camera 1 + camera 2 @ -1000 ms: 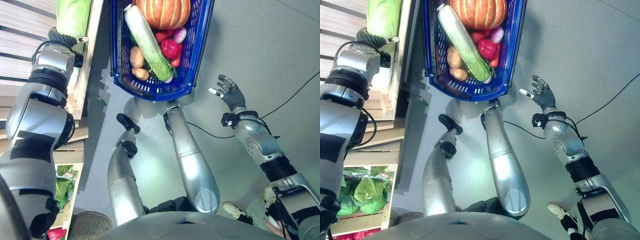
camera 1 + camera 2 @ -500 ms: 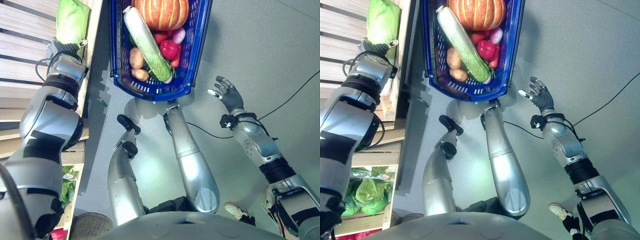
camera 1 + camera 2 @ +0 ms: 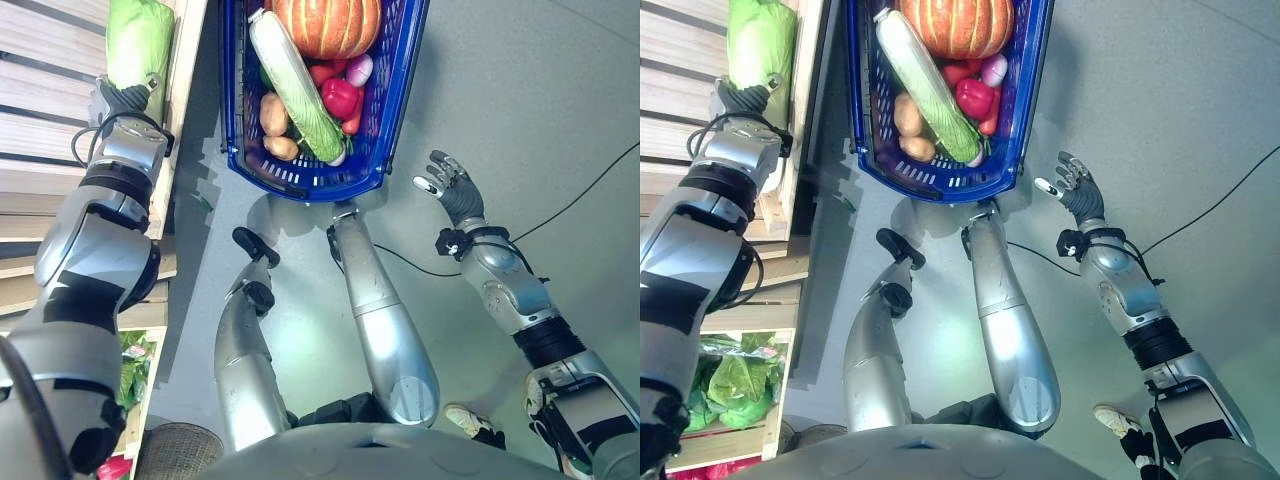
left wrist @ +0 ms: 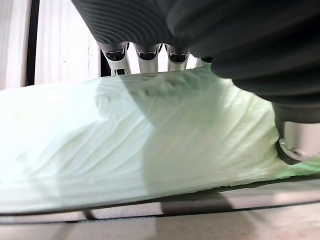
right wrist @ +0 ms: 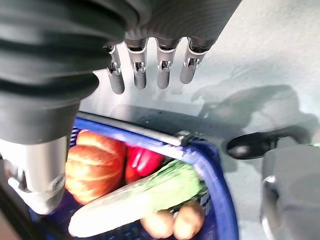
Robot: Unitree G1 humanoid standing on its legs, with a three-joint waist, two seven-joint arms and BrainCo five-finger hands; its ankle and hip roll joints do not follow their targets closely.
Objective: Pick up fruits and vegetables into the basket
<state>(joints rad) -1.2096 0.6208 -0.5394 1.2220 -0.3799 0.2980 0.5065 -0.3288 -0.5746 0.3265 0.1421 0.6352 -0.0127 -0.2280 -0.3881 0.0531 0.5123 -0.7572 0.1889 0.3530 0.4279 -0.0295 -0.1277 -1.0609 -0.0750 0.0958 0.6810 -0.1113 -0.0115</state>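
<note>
A pale green cabbage [image 3: 140,40] lies on the wooden shelf at the left. My left hand [image 3: 122,98] grips its near end; in the left wrist view the cabbage [image 4: 150,150] is wrapped by the fingers over its far side and the thumb [image 4: 297,140] pressed on the near side. The blue basket [image 3: 300,185] stands on the floor ahead, holding a pumpkin [image 3: 328,25], a long green-white vegetable [image 3: 295,85], a red pepper [image 3: 340,97] and potatoes [image 3: 273,115]. My right hand [image 3: 452,188] hovers open to the right of the basket, holding nothing.
The slatted wooden shelf [image 3: 60,120] runs along the left, its edge close to the basket's left side. A lower crate with leafy greens [image 3: 730,385] sits below it. A person's shoe [image 3: 470,420] shows on the grey floor at lower right.
My left hand has closed round the cabbage's end, and the cabbage has slid a little toward me along the shelf. The right hand has barely shifted.
</note>
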